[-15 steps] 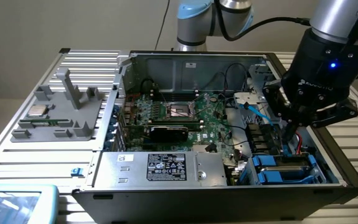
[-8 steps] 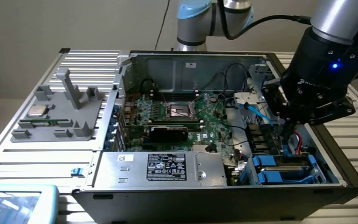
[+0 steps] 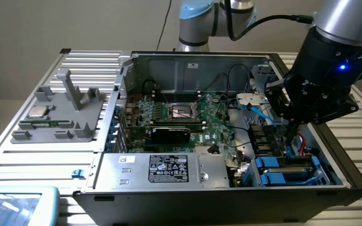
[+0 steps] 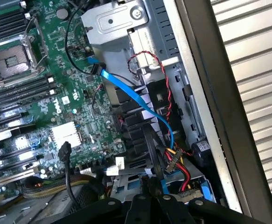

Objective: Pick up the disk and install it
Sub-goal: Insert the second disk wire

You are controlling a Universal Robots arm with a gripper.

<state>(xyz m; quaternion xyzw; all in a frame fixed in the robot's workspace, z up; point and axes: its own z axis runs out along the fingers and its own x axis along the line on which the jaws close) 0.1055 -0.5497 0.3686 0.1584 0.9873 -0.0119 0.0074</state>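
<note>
Pressed together, the tool (image 3: 292,134) hangs above the disk (image 3: 286,168), which lies flat in the case (image 3: 332,141).

computer case (image 3: 357,181): 1 | motherboard (image 3: 187,117): 1 | grey metal box (image 3: 165,169): 1 | grey fixture (image 3: 61,110): 1

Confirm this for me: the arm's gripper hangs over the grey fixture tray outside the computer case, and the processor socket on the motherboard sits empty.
Not right. In the exterior view the gripper hangs inside the open computer case, above the blue drive bays on the exterior view's right, not over the grey fixture tray. The processor socket does sit empty.
</note>
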